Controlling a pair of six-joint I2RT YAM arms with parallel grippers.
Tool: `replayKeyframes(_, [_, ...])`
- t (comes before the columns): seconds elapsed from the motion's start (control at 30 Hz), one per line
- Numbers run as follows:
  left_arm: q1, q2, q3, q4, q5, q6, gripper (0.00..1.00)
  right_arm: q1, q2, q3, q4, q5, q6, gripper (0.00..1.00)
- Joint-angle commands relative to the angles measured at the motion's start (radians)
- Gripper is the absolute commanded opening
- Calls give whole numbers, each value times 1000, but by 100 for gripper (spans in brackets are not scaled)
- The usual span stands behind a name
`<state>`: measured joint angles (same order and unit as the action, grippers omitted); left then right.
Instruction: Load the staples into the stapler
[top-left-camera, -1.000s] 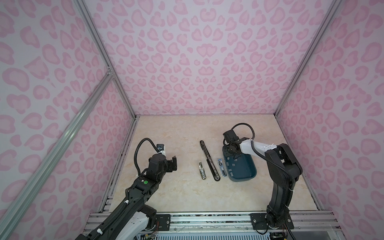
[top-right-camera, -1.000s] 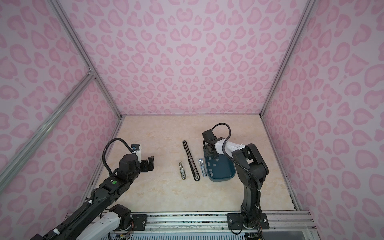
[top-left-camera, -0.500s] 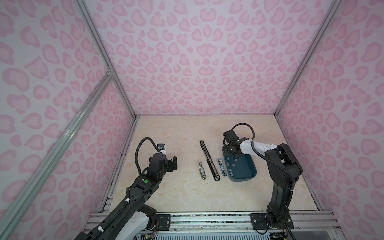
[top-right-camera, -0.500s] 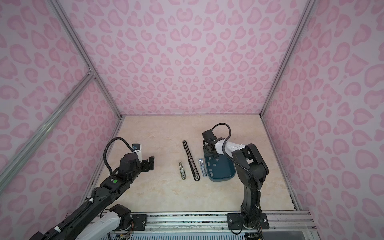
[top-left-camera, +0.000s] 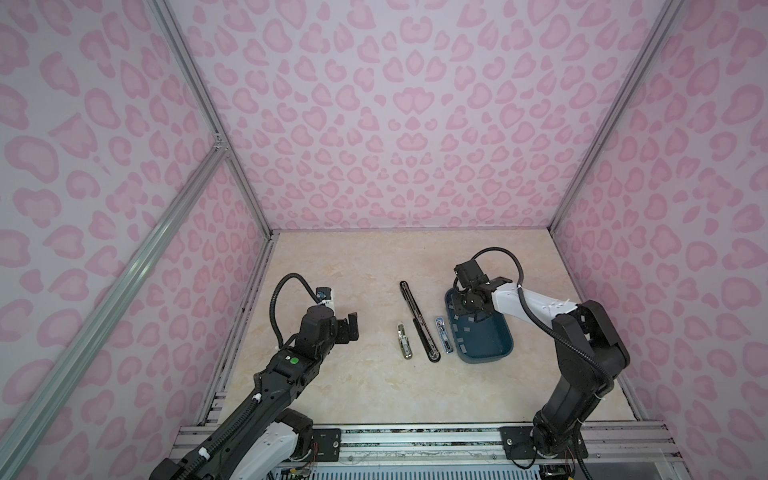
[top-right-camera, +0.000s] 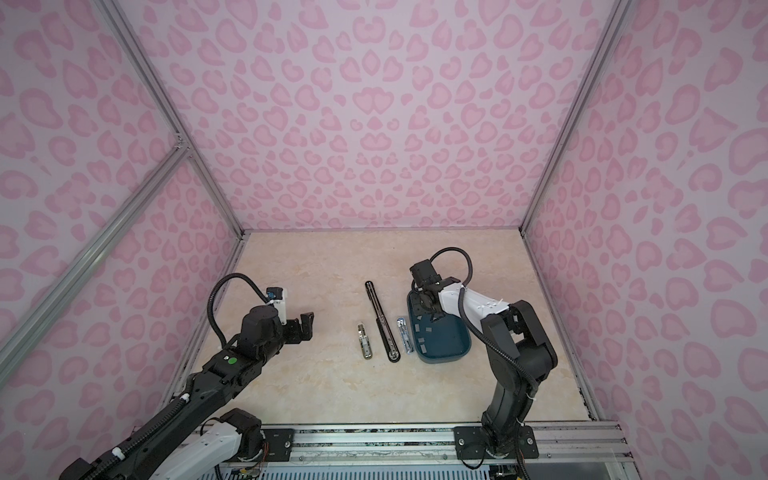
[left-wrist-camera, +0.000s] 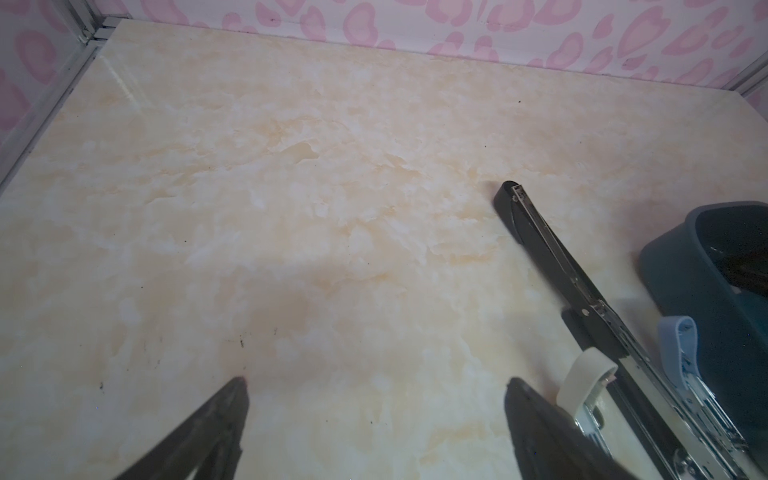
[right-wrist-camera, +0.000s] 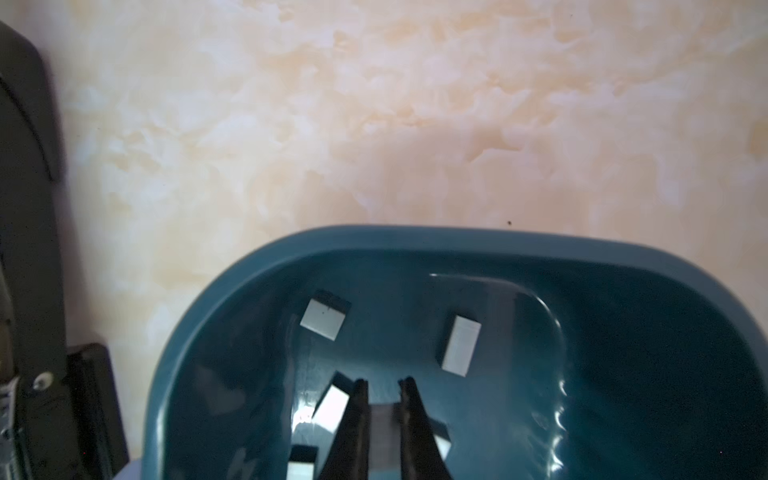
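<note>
The right claw (right-wrist-camera: 383, 384) is down inside the teal tray (right-wrist-camera: 415, 239), which sits right of centre in both top views. Its jaws are pressed together on one grey strip (right-wrist-camera: 383, 417) of the staples (right-wrist-camera: 323, 318). The other strips lie loose on the tray floor, one of them just beside the claw.

The hold looks thin and close to the tips, so the strip may twist or slip out on the lift. A hard pinch could also snap it. The neighbouring strip might be dragged along. A sideways exit could catch the tray wall and shove the tray into the blue stapler (top-left-camera: 443, 340) just beside it.

The black stapler (top-left-camera: 417, 320) lies opened flat in the middle of the top view. Its channel looks narrow, so a tilted strip would likely jam.

The left claw (top-left-camera: 348, 328) is spread wide and empty at the left, well apart from the staplers. Nothing steadies them, so a push could slide one away.
</note>
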<state>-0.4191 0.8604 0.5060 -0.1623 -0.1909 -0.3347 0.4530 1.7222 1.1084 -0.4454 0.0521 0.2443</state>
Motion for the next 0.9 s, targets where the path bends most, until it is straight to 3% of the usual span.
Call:
replayKeyframes(0.0, [2,-1,-15,14,-3,-42,97,8,-50,-17,-37,6,15,9])
replayKeyframes(0.4, [3,-30,-114,51,-40,-90,97,208,-269,-56,-64,45,79,8])
replayKeyframes(0.67, [3,-76,-157,81,-81,-106,97,335,-267,-89,-3,19,136,8])
replayKeyframes(0.87, [1,-97,-168,82,-71,-115,97,346,-230,-147,46,17,156,8])
